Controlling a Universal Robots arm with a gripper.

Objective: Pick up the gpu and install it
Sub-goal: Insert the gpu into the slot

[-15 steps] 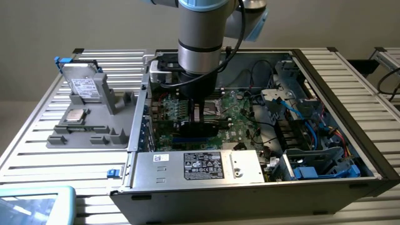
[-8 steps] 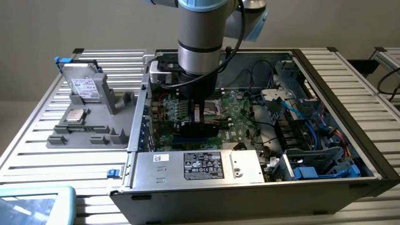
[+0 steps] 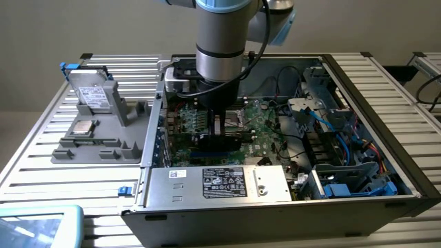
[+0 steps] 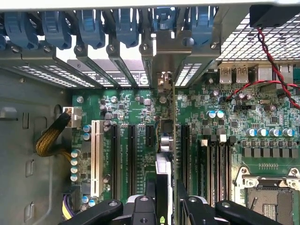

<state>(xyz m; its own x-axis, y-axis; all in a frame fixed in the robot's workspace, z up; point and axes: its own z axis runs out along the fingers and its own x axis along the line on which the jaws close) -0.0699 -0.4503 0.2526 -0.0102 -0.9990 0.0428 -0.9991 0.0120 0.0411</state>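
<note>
Inside the open grey metal computer case [image 3: 276, 222], above the green motherboard [image 3: 265, 121], the silver-and-blue robot arm [image 3: 220, 51] reaches straight down; its black jaws are clamped on the gpu [image 3: 222, 126], a small flat black expansion card with a green circuit-board back and a thin silver metal bracket, one jaw against each face; in the wrist view the gpu [image 4: 164, 140] stands on edge among the long black expansion slots [image 4: 132, 159], parallel to them, with its bracket [image 4: 165, 56] up against the case's rear wall, in line with the row of blue plastic latches [image 4: 89, 28]; whether its lower edge sits in a slot, I cannot tell; a white slot [image 4: 97, 157] lies a few slots away, and a yellow braided cable [image 4: 49, 138] curves just beyond the board's edge; on the near side of the case sits a silver power supply with a black label [image 3: 224, 183]; at the exterior view's left, on the pale slatted counter [image 3: 41, 170], a grey plastic fixture [image 3: 103, 139] carries a grey drive with a white sticker [image 3: 93, 95], propped at a tilt, and a square silver chip [image 3: 84, 127] lying flat nearer the camera, both well apart from the jaws.
</note>
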